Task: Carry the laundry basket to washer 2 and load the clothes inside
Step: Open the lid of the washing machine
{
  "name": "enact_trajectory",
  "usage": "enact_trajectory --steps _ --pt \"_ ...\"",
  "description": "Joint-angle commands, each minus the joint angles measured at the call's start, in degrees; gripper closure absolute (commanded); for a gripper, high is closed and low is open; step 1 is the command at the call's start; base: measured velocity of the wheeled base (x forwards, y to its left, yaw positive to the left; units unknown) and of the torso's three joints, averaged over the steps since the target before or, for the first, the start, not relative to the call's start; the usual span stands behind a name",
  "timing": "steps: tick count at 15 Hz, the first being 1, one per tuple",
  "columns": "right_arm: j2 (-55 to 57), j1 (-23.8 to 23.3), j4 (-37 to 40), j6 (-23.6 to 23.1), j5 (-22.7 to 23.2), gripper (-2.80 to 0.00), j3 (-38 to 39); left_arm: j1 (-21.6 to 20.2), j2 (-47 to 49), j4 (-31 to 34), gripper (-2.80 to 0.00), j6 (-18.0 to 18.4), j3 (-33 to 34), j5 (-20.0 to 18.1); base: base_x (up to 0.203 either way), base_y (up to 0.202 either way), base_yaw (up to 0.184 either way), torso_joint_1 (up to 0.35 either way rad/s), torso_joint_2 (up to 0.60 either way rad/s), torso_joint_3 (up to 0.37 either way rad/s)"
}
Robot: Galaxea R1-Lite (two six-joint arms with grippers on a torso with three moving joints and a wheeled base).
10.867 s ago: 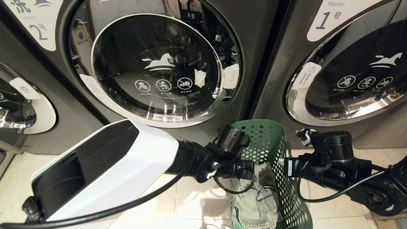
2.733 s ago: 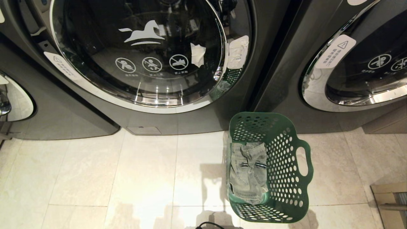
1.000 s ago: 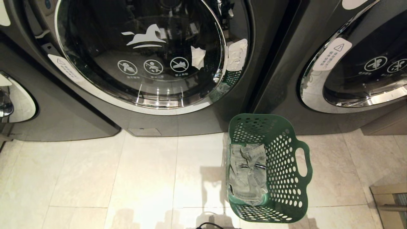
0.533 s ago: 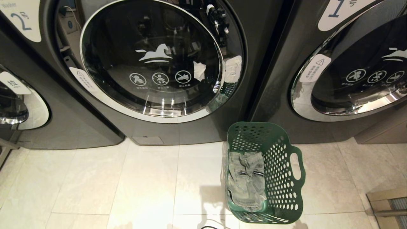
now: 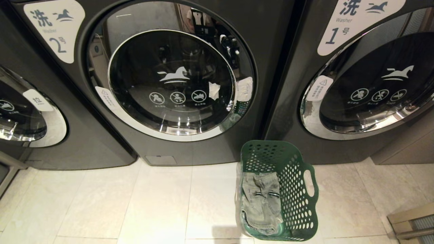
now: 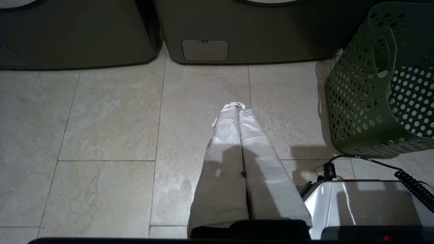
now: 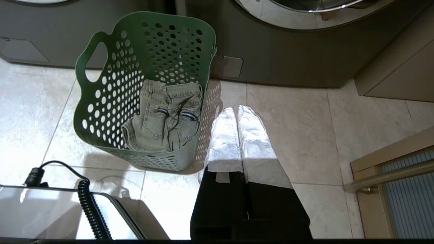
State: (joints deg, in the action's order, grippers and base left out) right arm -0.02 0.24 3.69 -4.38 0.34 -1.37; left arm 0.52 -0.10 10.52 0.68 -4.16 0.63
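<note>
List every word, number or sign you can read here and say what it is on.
"洗 Washer 2号": white label on the middle washer.
"洗 Washer 1号": white label on the right-hand washer.
"拉": tag on the third door.
Door warning stickers and icon captions: too small to read.

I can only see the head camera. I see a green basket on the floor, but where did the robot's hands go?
Observer: The left gripper hangs shut over bare floor tiles, holding nothing.
Operator: And the other hand?
Observer: The right gripper is shut too, empty, just beside the green basket.
Operator: Anything else hiding?
Observer: A black coiled cable lies on the robot's white base, near the basket.
</note>
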Motion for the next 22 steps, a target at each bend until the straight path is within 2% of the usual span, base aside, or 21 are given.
enact_trajectory --steps 1,9,22 --pt "0.11 0.02 0.09 -0.11 0.01 0.0 0.05 0.0 0.19 0.03 0.0 -0.07 -0.06 0.07 0.0 0.0 0.0 0.007 0.01 0.203" --pt "0.1 -0.02 0.09 0.16 0.01 0.0 -0.04 0.0 0.19 0.03 0.0 0.02 -0.06 -0.01 0.0 0.0 0.0 0.001 0.0 0.174" --pt "0.11 0.02 0.09 0.16 0.01 0.0 -0.04 0.0 0.19 0.03 0.0 -0.07 -0.05 -0.01 0.0 0.0 0.0 0.001 0.0 0.005"
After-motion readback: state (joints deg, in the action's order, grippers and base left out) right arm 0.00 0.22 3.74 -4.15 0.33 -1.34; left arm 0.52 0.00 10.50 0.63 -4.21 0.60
